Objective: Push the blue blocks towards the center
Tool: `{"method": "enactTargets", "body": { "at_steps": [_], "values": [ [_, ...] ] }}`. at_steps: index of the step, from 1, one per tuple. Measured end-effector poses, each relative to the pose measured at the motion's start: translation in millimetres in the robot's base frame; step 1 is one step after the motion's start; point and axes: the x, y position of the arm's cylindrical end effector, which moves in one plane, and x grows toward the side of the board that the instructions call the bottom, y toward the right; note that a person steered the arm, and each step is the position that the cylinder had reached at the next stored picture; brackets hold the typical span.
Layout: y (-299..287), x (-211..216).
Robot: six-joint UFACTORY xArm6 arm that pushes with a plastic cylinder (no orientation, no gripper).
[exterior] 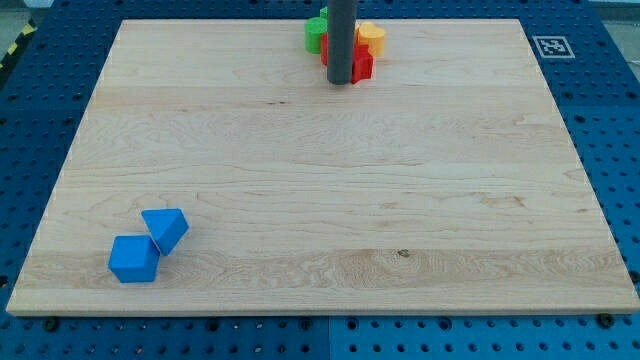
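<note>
Two blue blocks lie near the view's bottom left of the wooden board (320,180): a blue cube (134,259) and, touching its upper right corner, a blue triangular block (166,228). My tip (340,82) is at the view's top centre, far from both blue blocks. It stands right beside a cluster of blocks there. The rod rises out of the view's top edge.
At the top centre, a green block (316,34), a red block (360,65) and a yellow-orange block (372,38) sit bunched behind and beside the rod, partly hidden by it. A black-and-white marker (552,46) is at the board's top right corner.
</note>
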Motion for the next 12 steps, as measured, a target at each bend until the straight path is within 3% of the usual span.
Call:
{"method": "enactTargets", "body": {
  "at_steps": [1, 2, 6, 7, 9, 11, 12],
  "values": [
    [-2.6, 4.7],
    [-42.5, 19.7],
    [-254.6, 226.8],
    [-267.6, 247.7],
    [-232.0, 301.8],
    [-161.9, 268.1],
    [-162.0, 264.6]
  ]
}}
